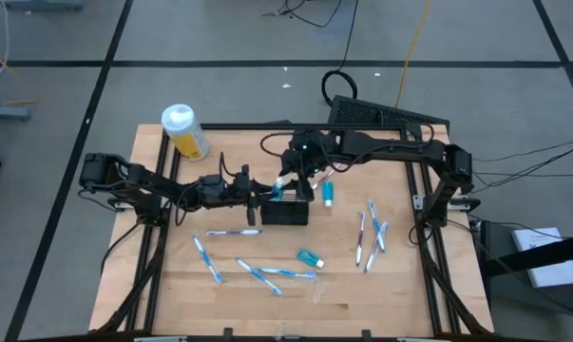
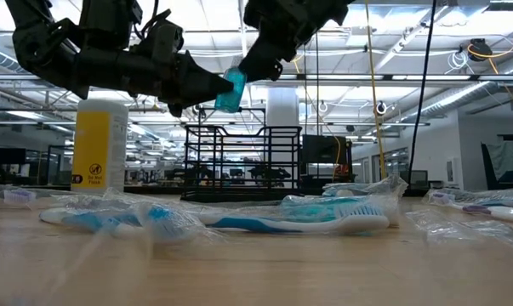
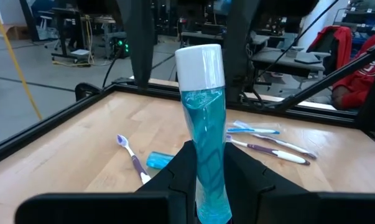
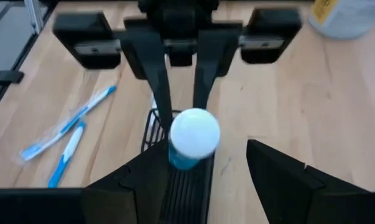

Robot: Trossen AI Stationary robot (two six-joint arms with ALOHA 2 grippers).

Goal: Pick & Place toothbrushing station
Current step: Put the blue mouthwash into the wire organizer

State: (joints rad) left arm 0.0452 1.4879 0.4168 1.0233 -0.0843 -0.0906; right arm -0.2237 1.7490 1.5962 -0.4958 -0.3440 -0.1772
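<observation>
Above the black mesh basket (image 1: 284, 211) at counter (image 1: 172, 285) centre: left claw (image 3: 207, 186) clamped on upright teal tube (image 3: 206, 137), cap up; right claw (image 4: 193, 168) apart, just beside cap.

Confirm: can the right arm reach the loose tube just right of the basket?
Likely yes. The right gripper is open above the basket; the loose tube lies uncovered beside it. The left gripper, shut on the held tube, is on the other side.

Left claw (image 3: 203, 180) clamped, right claw (image 4: 193, 171) spread.
</observation>
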